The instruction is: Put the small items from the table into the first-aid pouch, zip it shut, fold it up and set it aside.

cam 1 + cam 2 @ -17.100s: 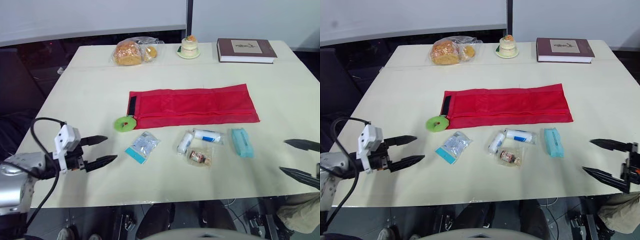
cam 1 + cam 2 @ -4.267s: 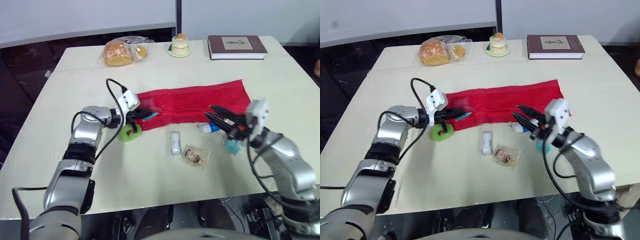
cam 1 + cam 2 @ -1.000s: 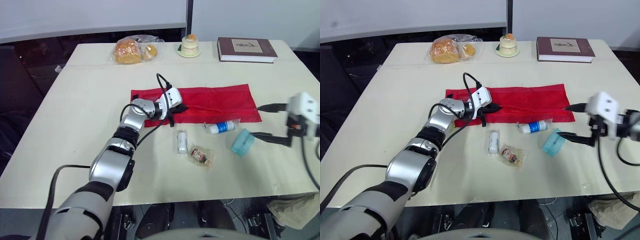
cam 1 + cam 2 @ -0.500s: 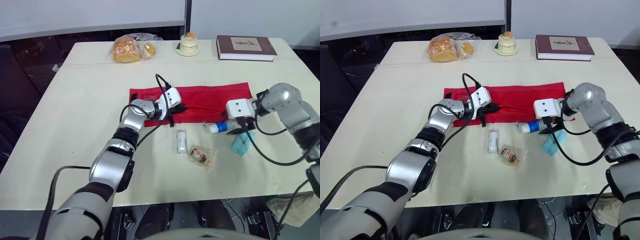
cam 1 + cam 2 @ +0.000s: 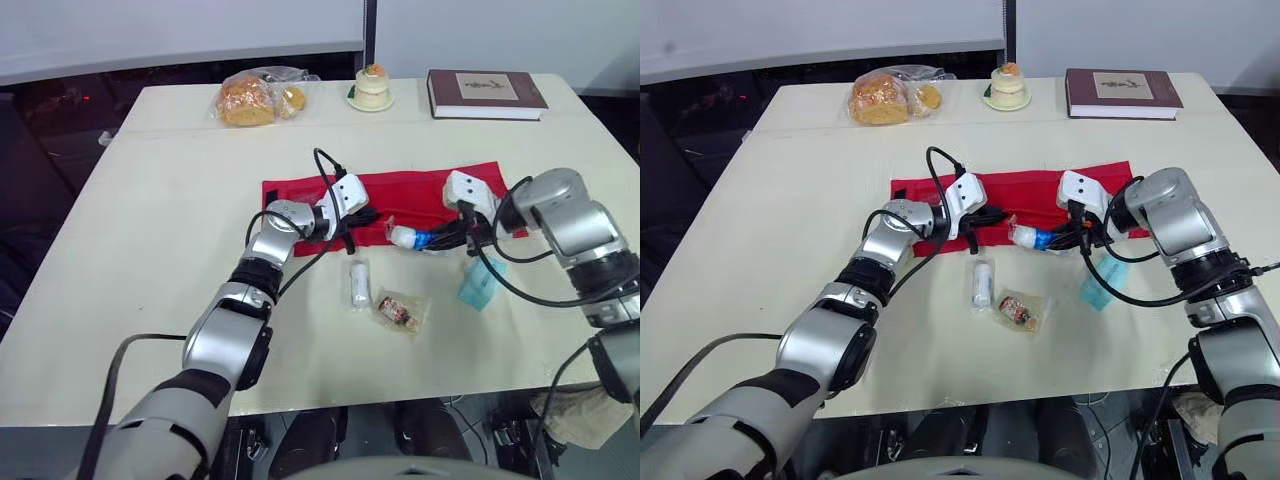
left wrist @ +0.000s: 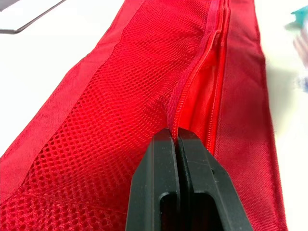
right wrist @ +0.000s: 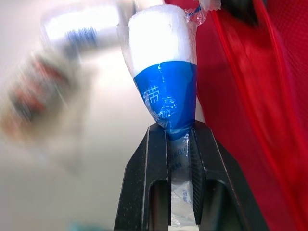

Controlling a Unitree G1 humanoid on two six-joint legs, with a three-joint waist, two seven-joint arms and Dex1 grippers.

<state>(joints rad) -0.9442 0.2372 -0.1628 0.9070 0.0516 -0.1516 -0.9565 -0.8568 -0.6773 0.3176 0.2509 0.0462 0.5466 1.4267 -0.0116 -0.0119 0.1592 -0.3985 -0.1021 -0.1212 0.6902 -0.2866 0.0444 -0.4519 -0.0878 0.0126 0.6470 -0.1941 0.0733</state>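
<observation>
Left eye view: a long red pouch (image 5: 420, 195) lies flat in the middle of the table (image 5: 150, 250). The left gripper (image 5: 365, 215) is at the near edge of the red pouch, toward its left end. The right gripper (image 5: 440, 238) is just beside that same near edge, more to the right. It holds a blue and white roll (image 5: 405, 238) that points toward the left gripper. A white roll (image 5: 359, 284) lies on the table in front of the pouch. A small packet (image 5: 400, 310) lies just beside it, closer to the robot. A teal pack (image 5: 479, 284) lies on the right, near the right arm. At the far side of the table are a bag of bread (image 5: 245, 100), a little cake (image 5: 371, 86) and a book (image 5: 486, 92).

Left wrist view: the two black fingers of the left gripper (image 6: 173, 137) are pressed tight together. They pinch the edge of the red pouch (image 6: 120, 96) right by the zipper. Next to the fingers the pouch mouth gapes a little, and the red inside shows.

Right wrist view: the right gripper (image 7: 177, 127) has its fingers close together around the blue end of the blue and white roll (image 7: 163, 77), which is in a clear wrap. The red pouch (image 7: 240, 96) is right beside the roll. The white roll (image 7: 82, 29) and the small packet (image 7: 33, 106) look blurry on the table past it.
</observation>
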